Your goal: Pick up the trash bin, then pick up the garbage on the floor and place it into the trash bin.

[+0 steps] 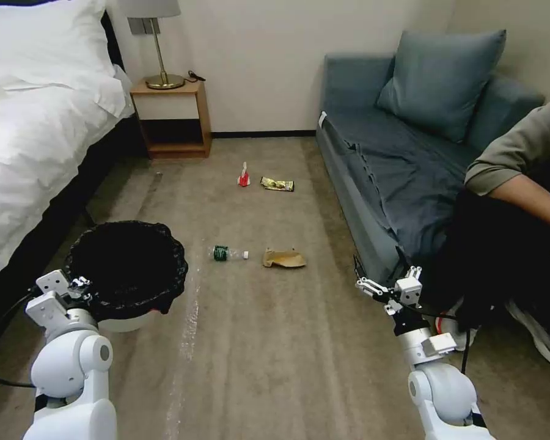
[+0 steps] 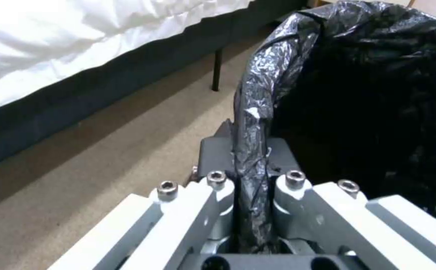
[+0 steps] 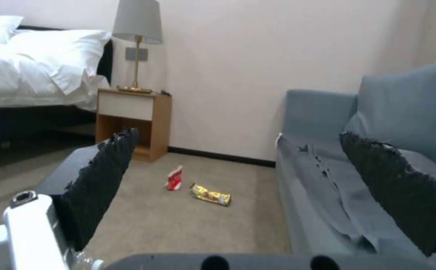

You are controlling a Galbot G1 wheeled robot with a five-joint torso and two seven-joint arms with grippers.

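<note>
At 8 o'clock on the carpet [image 1: 275,342], beside the bed [image 1: 24,153]: bin [image 1: 126,269], black liner folded over its rim, off to the robot's left. Left gripper [image 2: 250,165] at the bin's 7 o'clock edge, jaws clamped on the lined rim, liner pinched between the fingers [image 2: 213,155]. Near centre, bottle [image 1: 228,253] lying flat, with the paper bag [image 1: 283,259] just beside it at 3 o'clock. Farther off at 12 o'clock, toward the nightstand [image 1: 172,119]: red-and-white packet [image 1: 244,176] standing up, gold wrapper [image 1: 277,184] just beside it at 3 o'clock. At 4 o'clock, beside the sofa [image 1: 373,177]: right gripper [image 1: 373,288], raised, jaws wide apart, holding nothing, pads [image 3: 103,180] framing the packet and wrapper.
</note>
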